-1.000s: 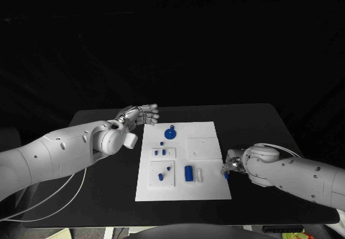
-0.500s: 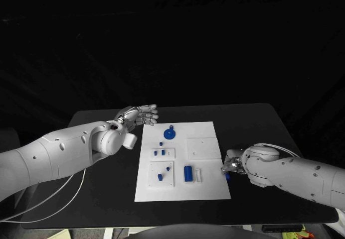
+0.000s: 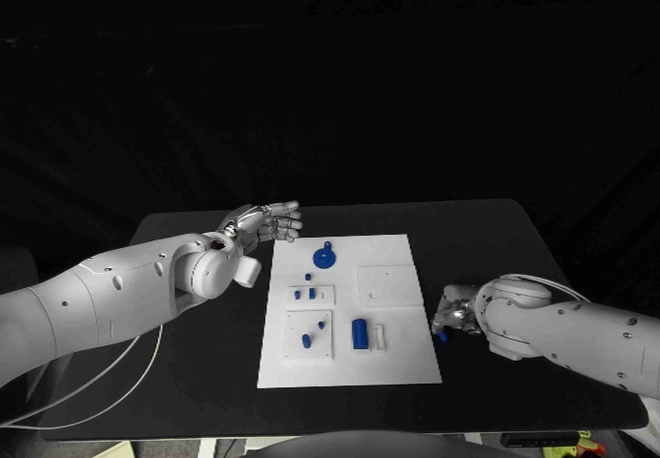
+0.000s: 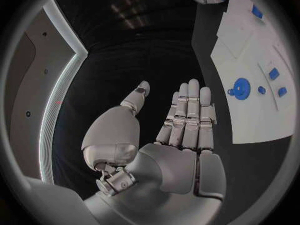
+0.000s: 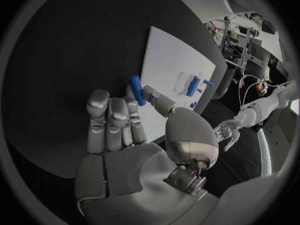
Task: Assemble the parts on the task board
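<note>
Parts, small and blue, sit on the white task board (image 3: 351, 315) in the middle of the black table (image 3: 482, 239). One of them, a thin blue peg (image 5: 136, 90), is off the board, just beside its right edge, and the right hand (image 3: 450, 319) has it pinched between the thumb and a finger. It looks like the hand picks it up this way so the peg can be turned and pushed into a hole, but that is my guess. The other fingers (image 5: 111, 116) of that hand lie close together and curled in toward the palm. The left hand (image 3: 268, 221) is up by the far left corner of the board with its fingers stretched out flat and nothing in it. It may be waiting there so it does not get in the way. On the board I see a round blue part (image 3: 324, 256) near the far end, a long blue part (image 3: 360, 332) near the close end, and some little blue bits (image 3: 311, 327) between them. They seem to be laid out apart so each one is easy to reach. Most of the job looks not yet done.
</note>
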Tool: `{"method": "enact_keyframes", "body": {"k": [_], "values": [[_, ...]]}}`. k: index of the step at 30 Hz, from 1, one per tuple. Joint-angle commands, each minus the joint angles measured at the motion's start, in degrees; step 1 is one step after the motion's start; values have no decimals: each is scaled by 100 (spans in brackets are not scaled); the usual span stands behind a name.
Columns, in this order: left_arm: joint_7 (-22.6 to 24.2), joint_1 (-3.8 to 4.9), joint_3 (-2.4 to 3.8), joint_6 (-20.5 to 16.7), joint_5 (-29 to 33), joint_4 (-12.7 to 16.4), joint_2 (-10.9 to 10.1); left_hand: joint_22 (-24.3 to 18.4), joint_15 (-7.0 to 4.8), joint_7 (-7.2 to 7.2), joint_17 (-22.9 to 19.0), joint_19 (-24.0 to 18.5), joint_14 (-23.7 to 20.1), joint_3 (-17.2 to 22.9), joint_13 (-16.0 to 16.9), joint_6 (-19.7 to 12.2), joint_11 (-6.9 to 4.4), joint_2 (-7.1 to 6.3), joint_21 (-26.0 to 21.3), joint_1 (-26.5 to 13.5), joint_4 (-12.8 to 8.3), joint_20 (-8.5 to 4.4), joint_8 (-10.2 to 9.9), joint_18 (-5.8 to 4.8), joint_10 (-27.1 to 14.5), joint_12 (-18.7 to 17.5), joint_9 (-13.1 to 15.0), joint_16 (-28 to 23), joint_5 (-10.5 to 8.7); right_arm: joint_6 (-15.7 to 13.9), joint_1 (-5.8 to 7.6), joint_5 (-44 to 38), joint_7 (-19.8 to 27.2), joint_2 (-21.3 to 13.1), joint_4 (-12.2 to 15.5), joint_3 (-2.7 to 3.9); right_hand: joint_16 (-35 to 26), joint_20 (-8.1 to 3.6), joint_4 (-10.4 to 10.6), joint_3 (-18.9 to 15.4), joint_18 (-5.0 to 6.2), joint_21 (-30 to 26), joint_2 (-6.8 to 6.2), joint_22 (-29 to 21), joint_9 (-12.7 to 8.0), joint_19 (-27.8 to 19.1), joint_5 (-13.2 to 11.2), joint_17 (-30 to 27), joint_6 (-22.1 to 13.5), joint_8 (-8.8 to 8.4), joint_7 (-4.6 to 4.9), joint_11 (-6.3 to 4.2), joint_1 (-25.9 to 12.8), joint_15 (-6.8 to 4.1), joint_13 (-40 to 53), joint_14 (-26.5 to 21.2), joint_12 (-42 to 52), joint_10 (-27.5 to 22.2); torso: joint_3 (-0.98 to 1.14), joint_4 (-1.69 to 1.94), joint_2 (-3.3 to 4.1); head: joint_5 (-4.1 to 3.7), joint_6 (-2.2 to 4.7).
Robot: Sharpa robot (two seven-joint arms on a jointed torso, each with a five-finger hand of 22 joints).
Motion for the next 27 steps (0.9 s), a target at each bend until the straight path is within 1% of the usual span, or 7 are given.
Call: {"method": "enact_keyframes", "body": {"k": [1, 5, 8, 12, 17, 20, 27], "values": [[50, 6, 4, 100, -5, 20, 1, 7, 48, -14, 6, 0, 7, -8, -8, -34, -2, -25, -34, -15, 40, 28, 33, 109, -35, 6, -9, -38, -13, 62, 128, 14, -110, -44, 168, 26, -1, 50, 14, -30, 325, 23, -27, 69, 30, 1, -30, -9, 39, 29, 3, 1, -86, -20, 4, -33, -20, 38, -1, -7, 0, -10, 8], [43, 6, 4, 94, -8, 25, 7, 8, 48, -14, 8, -1, 8, -7, -8, -34, -3, -26, -35, -14, 41, 27, 34, 109, -35, 6, -9, -40, -12, 80, 289, 155, -118, -67, 411, 33, 0, 52, 24, -35, 325, 24, -30, 66, 26, 5, -51, -11, 58, 31, -2, -4, -121, -24, 3, -30, -24, 49, -3, -1, 0, -23, 15], [38, 7, 4, 104, -13, 25, 13, 9, 47, -14, 10, -1, 8, -7, -8, -34, -3, -26, -35, -14, 41, 27, 34, 109, -35, 6, -10, -42, -11, 186, 305, 622, -104, 24, 518, 34, 2, 53, 35, -40, 325, 25, -32, 64, 21, 9, -73, -13, 71, 30, -7, -9, -153, -28, 3, -29, -27, 58, 0, 3, 2, -30, 15], [49, 7, 4, 104, -13, 32, 13, 10, 48, -14, 11, -1, 8, -8, -8, -34, -2, -27, -36, -15, 42, 27, 34, 109, -36, 6, -10, -43, -12, 266, 303, 989, -104, 224, 545, 28, 11, 58, 48, -118, 325, 30, -38, 62, 9, 16, -22, -14, 87, 23, -11, -13, -267, -32, 6, -25, -35, 68, 3, 10, 5, -27, 14], [52, 7, 4, 101, -13, 32, 14, 11, 48, -14, 13, -2, 8, -7, -8, -34, -2, -26, -37, -15, 44, 27, 35, 110, -37, 6, -10, -46, -11, 252, 217, 1102, -67, 442, 463, -18, 17, 55, 50, -185, 325, 32, -21, 61, 0, 17, -54, -15, 95, 16, -14, -16, -336, -36, 13, -26, -41, 71, 0, 10, 3, -24, 4], [49, 7, 4, 106, -13, 34, 17, 11, 48, -14, 14, -2, 8, -6, -8, -34, -2, -25, -37, -15, 44, 27, 35, 110, -37, 6, -10, -47, -11, 179, 131, 1106, -51, 558, 406, -23, 21, 48, 46, -247, 325, 31, -8, 59, -8, 14, -208, -15, 106, 11, -18, -20, -382, -40, 21, -29, -45, 73, 0, 9, 2, -20, -7], [43, 10, 4, 109, -13, 41, 11, 12, 48, -14, 17, -3, 7, -5, -9, -35, -2, -24, -39, -15, 45, 27, 35, 110, -38, 6, -10, -50, -11, 73, -3, 988, -38, 781, 214, -23, 27, 44, 84, -318, 325, 26, -9, 55, -22, 8, -393, -17, 122, 2, -22, -25, -474, -45, 34, -34, -52, 76, 8, 5, 6, 0, -8]]}}
